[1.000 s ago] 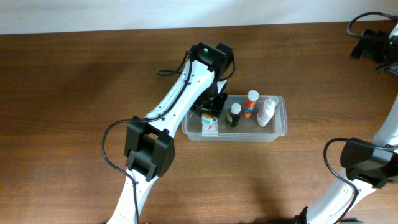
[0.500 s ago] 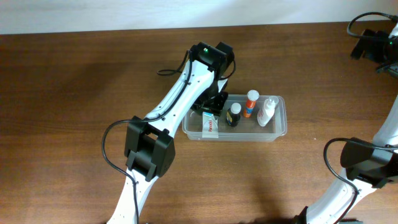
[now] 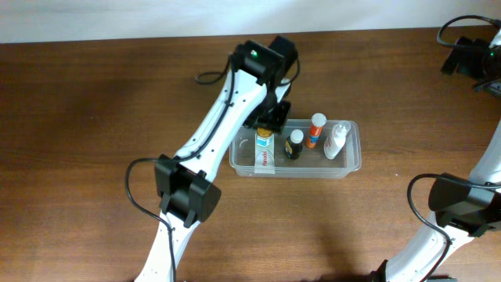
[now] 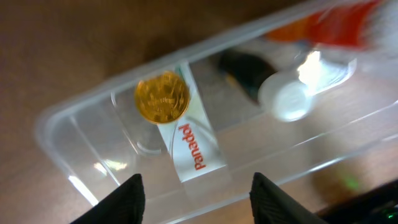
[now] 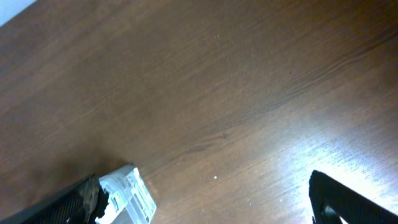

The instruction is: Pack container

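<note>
The container (image 3: 350, 160) is a clear shallow tub at mid-table. In it lie or stand a bottle with a gold cap (image 3: 264, 149), a white box, a dark bottle (image 3: 294, 144), an orange bottle (image 3: 315, 130) and a white bottle (image 3: 335, 139). My left gripper (image 3: 272, 117) hovers over the tub's left end, open, with nothing between its fingers. In the left wrist view the gripper (image 4: 200, 199) looks down on the container's rim (image 4: 74, 109), the gold cap (image 4: 162, 98) and the box's red-lettered label (image 4: 193, 146). My right gripper (image 5: 211, 205) is wide open over bare wood.
The right arm runs up the table's right edge to the far right corner (image 3: 470, 56), with a cable beside it. The end of the clear tub shows by the right gripper's left finger. The left arm (image 3: 211, 141) crosses the table's middle.
The left gripper let go of the gold-capped bottle, which now stands upright in the tub's left end. The gripper then widened and drew back up and away from it.
</note>
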Robot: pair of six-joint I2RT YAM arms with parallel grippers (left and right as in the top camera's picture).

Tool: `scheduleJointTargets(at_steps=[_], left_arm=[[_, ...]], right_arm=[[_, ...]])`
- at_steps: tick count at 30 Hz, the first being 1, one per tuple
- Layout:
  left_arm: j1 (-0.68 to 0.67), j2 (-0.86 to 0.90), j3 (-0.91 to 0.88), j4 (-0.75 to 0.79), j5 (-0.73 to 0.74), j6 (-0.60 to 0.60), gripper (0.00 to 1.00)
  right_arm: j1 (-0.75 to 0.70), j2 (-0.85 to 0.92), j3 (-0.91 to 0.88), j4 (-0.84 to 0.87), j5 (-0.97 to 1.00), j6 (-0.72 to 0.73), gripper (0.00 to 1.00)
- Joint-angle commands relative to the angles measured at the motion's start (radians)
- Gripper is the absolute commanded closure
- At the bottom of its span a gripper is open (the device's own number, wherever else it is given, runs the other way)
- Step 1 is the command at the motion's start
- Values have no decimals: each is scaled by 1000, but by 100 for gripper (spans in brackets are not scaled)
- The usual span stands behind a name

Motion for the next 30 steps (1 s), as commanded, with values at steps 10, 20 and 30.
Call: scheduleJointTargets(at_steps=[10,20,30], left_arm=[[159,-315,69,-5,-157,20,2],[191,-662,-244,-4,-233,0,1],[191,-805,-450,-4,-180,1,1]], right_arm=[[-2,-3,-1,-5,6,5,2],[-2,-3,-1,-5,6,5,2],[-2,-3,-1,-5,6,5,2]])
